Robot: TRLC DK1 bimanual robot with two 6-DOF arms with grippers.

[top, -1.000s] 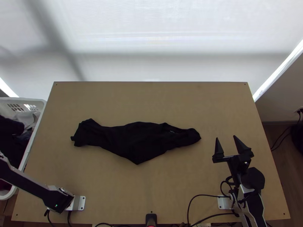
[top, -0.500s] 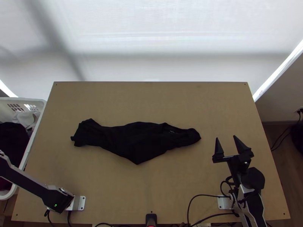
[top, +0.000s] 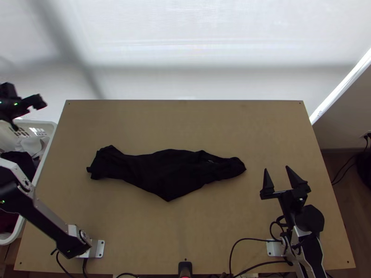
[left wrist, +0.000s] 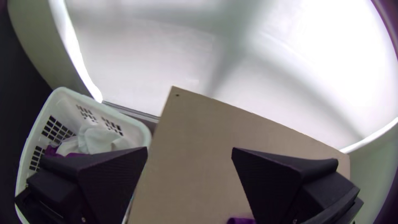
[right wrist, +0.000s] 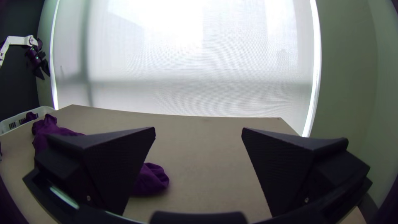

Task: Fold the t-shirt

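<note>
The wooden table (top: 185, 125) has its far edge against a broad pale blind (top: 208, 55); a wall (top: 341, 111) and brown floor (top: 341, 173) lie past its right edge. A white basket (top: 52, 129) stands beside the left edge, with pale and dark cloth (top: 31, 144) in it. Black cables (top: 250, 239) loop about the near edge.

The left arm (top: 39, 213) rises from near the near left corner and stretches out over the left edge. Its gripper (top: 31, 116), a blur from above, seems to hang by the basket's far end; the left wrist view shows its fingers (left wrist: 112, 178) spread wide. The right arm (top: 306, 234) is drawn in by the near right corner, its gripper (top: 277, 168) pointing toward the far edge, fingers (right wrist: 290, 166) well apart.

The dark t-shirt (top: 162, 171) lies bunched lengthwise across the table's middle, one end nearer the left edge, the other just short of the right gripper.
</note>
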